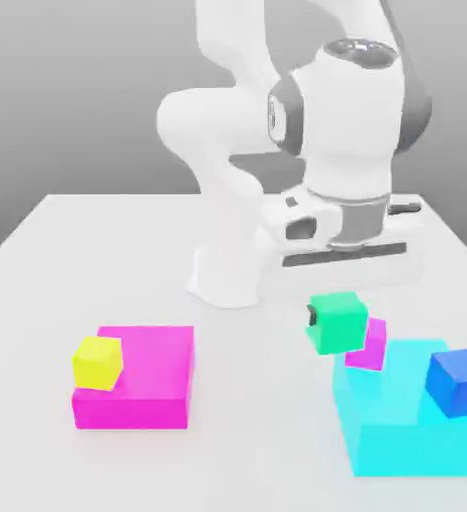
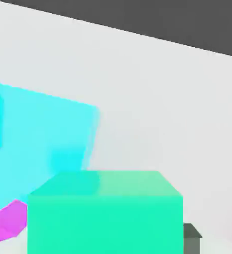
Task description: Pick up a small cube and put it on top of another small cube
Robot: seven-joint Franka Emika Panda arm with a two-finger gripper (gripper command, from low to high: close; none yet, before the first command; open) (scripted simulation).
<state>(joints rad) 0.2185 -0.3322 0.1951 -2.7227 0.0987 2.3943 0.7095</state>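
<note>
The small teal-green cube point(image 1: 339, 322) hangs just under the white hand, with my gripper point(image 1: 335, 312) shut on it. A dark fingertip point(image 1: 313, 318) shows at the cube's side toward the exterior view's left. The small magenta-pink cube point(image 1: 371, 348) sits tilted on the far left corner of the big cyan block point(image 1: 407, 430). It lies just behind and below the green cube, which hides part of it. In the hand view the green cube point(image 2: 105, 213) looms close, with a dark fingertip point(image 2: 191, 237) beside it and a sliver of the pink cube point(image 2: 8, 222).
A small blue cube point(image 1: 459, 382) rests on the cyan block at the exterior view's right. A small yellow cube point(image 1: 98, 362) sits on the big flat magenta block point(image 1: 147, 385) at the left. The arm's white base point(image 1: 227, 270) stands behind on the white table point(image 1: 57, 250).
</note>
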